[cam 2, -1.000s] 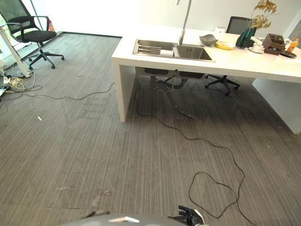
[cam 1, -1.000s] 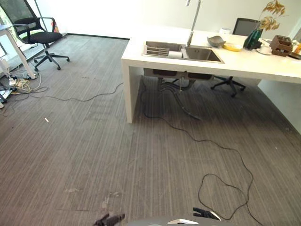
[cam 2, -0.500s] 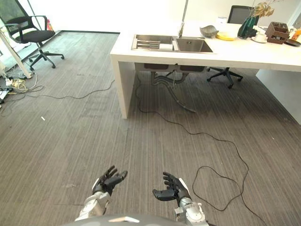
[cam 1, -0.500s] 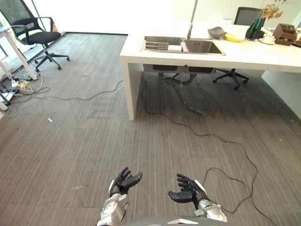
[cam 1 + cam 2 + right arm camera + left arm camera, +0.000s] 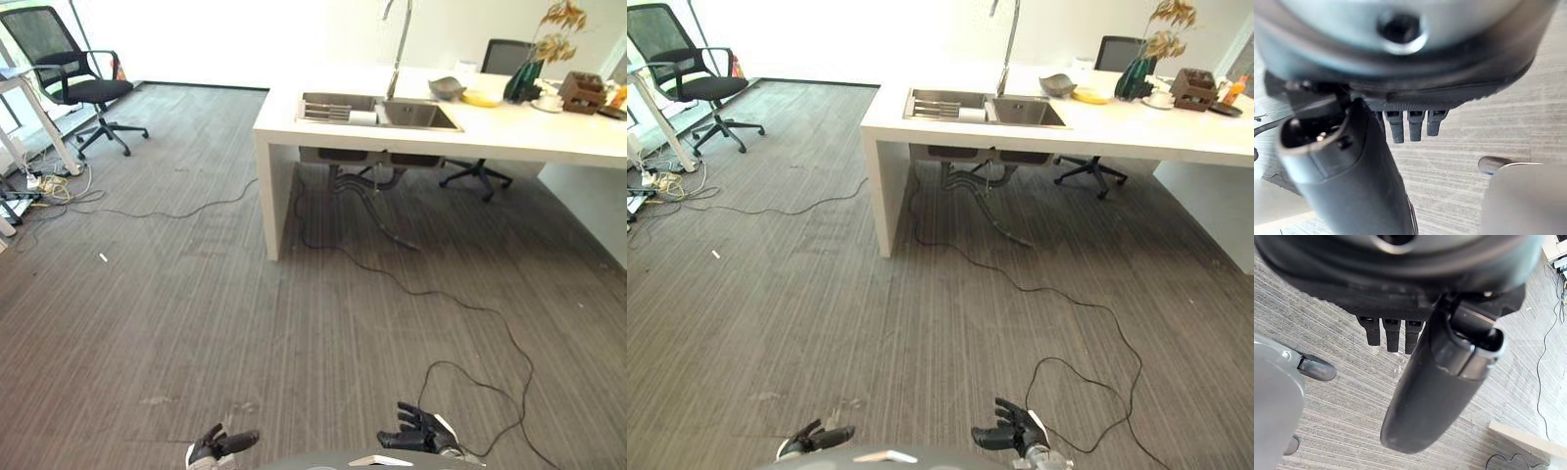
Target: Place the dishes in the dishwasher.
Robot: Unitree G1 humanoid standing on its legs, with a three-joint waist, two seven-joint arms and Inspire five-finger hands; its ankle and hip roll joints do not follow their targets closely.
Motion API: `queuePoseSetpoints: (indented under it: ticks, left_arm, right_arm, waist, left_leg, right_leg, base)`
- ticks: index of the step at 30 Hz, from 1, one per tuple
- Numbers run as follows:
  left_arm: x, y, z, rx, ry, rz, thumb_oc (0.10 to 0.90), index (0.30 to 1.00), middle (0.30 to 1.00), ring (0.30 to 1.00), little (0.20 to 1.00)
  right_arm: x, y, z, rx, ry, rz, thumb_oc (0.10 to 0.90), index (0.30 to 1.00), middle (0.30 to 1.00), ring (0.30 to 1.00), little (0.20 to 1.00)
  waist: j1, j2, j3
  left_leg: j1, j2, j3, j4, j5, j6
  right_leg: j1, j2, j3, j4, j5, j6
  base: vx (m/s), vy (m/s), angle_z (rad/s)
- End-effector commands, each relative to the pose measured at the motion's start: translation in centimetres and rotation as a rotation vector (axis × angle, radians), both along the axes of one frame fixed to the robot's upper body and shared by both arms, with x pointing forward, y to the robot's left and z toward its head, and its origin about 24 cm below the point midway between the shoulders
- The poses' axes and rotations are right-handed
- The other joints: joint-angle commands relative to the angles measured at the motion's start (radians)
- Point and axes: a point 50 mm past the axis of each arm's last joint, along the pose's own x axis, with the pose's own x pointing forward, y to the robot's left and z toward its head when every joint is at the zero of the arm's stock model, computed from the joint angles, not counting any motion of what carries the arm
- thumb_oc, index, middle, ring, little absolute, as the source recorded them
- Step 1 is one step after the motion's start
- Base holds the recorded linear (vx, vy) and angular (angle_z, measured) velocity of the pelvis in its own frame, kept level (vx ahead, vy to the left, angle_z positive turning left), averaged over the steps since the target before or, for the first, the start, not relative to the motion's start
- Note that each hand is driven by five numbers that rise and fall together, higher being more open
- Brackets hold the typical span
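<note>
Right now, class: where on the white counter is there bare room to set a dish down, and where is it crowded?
The counter is bare along its near edge, right of the sink. The far right end is crowded: grey bowl, yellow dish, green vase, wooden box.

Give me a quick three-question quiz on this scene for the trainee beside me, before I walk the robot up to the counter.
1. True or false: the left hand holds a dish.
2. Beside the grey bowl on the white counter lies: A) a yellow plate, B) a red pan, C) a blue cup.
3. Fill in: the sink is set into the counter under a tall ____.

Key
1. False: both it and the right hand are open and empty, low over the carpet.
2. A.
3. Faucet.
</note>
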Motion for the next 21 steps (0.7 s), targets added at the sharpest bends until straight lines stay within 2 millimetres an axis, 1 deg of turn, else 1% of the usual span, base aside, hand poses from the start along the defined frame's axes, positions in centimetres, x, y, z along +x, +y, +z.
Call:
queuePoseSetpoints:
  ticks: [1,4,6,11,13,14,15,16,17,19,20,21]
  left_arm:
    - [0.7,-2.9,-0.4,0.032,0.048,-0.219,0.800,0.900,0.900,0.900,0.900]
    - [0.7,-3.0,-0.4,0.032,0.048,-0.220,0.800,0.900,0.900,0.900,0.900]
    - [1.2,-3.0,-0.3,0.060,0.037,-0.258,0.800,0.900,0.900,0.900,0.900]
    - [1.7,-3.0,-0.2,0.056,0.017,-0.260,0.800,0.900,0.900,0.900,0.900]
    - [2.1,-3.0,-0.1,0.042,0.002,-0.214,0.800,0.900,0.900,0.900,0.900]
    - [2.1,-3.0,-0.1,0.023,0.000,-0.165,0.800,0.900,0.900,0.900,0.900]
    - [2.1,-3.0,-0.1,0.022,-0.001,-0.164,0.800,0.900,0.900,0.900,0.900]
    - [2.0,-2.8,-0.1,0.009,-0.008,-0.094,0.800,0.900,0.900,0.900,0.900]
    - [1.5,-2.0,-0.3,-0.117,-0.053,0.299,0.800,0.900,0.900,0.900,0.900]
    - [1.8,-2.4,-0.3,-0.180,-0.081,0.387,0.800,0.900,0.900,0.900,0.900]
    - [1.8,-2.5,-0.3,-0.204,-0.091,0.416,0.800,0.900,0.900,0.900,0.900]
    - [1.8,-2.8,-0.4,-0.223,-0.095,0.430,0.800,0.900,0.900,0.900,0.900]
  right_arm:
    - [-0.1,-0.8,0.1,-0.031,0.017,0.039,0.800,0.900,0.900,0.900,0.900]
    - [-0.1,-0.9,0.1,-0.031,0.017,0.039,0.800,0.900,0.900,0.900,0.900]
    - [0.8,-1.0,0.2,-0.025,-0.007,0.036,0.800,0.900,0.900,0.900,0.900]
    - [1.4,-0.5,0.3,-0.016,-0.032,0.043,0.800,0.900,0.900,0.900,0.900]
    - [1.9,-0.2,0.4,-0.002,-0.052,0.037,0.800,0.900,0.900,0.900,0.900]
    - [2.0,-0.2,0.5,-0.006,-0.061,0.038,0.800,0.900,0.900,0.900,0.900]
    - [2.0,-0.2,0.5,-0.006,-0.062,0.039,0.800,0.900,0.900,0.900,0.900]
    - [2.4,0.0,0.5,0.009,-0.075,0.031,0.800,0.900,0.900,0.900,0.900]
    - [2.6,0.3,0.6,0.017,-0.095,0.034,0.800,0.900,0.900,0.900,0.900]
    - [2.7,0.3,0.8,0.024,-0.113,0.028,0.800,0.900,0.900,0.900,0.900]
    - [2.7,0.1,0.8,0.035,-0.119,0.013,0.800,0.900,0.900,0.900,0.900]
    - [2.3,-0.1,0.8,0.037,-0.112,0.010,0.800,0.900,0.900,0.900,0.900]
  waist:
    - [-0.022,0.039,-0.003]
    - [-0.021,0.039,-0.003]
    - [-0.025,0.042,0.004]
    - [-0.027,0.044,0.009]
    - [-0.030,0.045,0.012]
    - [-0.030,0.046,0.013]
    - [-0.031,0.046,0.014]
    - [-0.030,0.045,0.016]
    - [-0.027,0.040,0.026]
    - [-0.027,0.018,0.051]
    - [-0.030,0.001,0.062]
    - [-0.032,-0.011,0.070]
  left_leg:
    - [-0.030,-0.022,0.039,0.009,-0.012,-0.039]
    - [-0.030,-0.022,0.039,0.009,-0.013,-0.039]
    - [-0.031,-0.021,0.044,0.009,-0.010,-0.040]
    - [-0.030,-0.019,0.044,0.009,-0.009,-0.041]
    - [-0.028,-0.018,0.039,0.009,-0.008,-0.043]
    - [-0.028,-0.018,0.037,0.009,-0.009,-0.043]
    - [-0.028,-0.018,0.037,0.009,-0.009,-0.043]
    - [-0.027,-0.016,0.038,0.009,-0.009,-0.044]
    - [-0.037,-0.019,0.037,0.050,-0.019,-0.047]
    - [-0.105,-0.035,0.044,0.205,-0.062,-0.062]
    - [-0.155,-0.040,0.064,0.319,-0.083,-0.077]
    - [-0.210,-0.030,0.083,0.454,-0.067,-0.095]
  right_leg:
    - [0.016,-0.001,-0.025,0.017,-0.066,0.058]
    - [0.016,-0.001,-0.025,0.017,-0.066,0.058]
    - [0.012,0.002,-0.022,0.017,-0.064,0.056]
    - [0.009,0.008,-0.017,0.017,-0.066,0.052]
    - [0.009,0.014,-0.014,0.017,-0.069,0.045]
    - [0.007,0.015,-0.012,0.017,-0.070,0.043]
    - [0.008,0.015,-0.013,0.017,-0.070,0.043]
    - [0.007,0.017,-0.012,0.017,-0.072,0.040]
    - [0.009,0.016,-0.005,0.017,-0.074,0.032]
    - [0.009,-0.003,0.001,0.019,-0.065,0.025]
    - [0.010,-0.019,-0.001,0.021,-0.064,0.023]
    - [0.014,-0.032,-0.001,0.020,-0.065,0.022]
  base:
    - [-0.02,-0.033,-0.01]
    - [0.00,-0.010,-0.09]
    - [-0.01,-0.040,-0.05]
    - [0.01,-0.031,-0.01]
    - [0.04,-0.056,-0.02]
    - [0.04,-0.043,0.00]
    - [0.03,-0.034,0.01]
    - [0.05,-0.067,0.02]
    - [0.05,-0.096,0.01]
    - [0.02,-0.117,0.02]
    - [0.04,-0.135,0.19]
    - [0.04,-0.096,0.18]
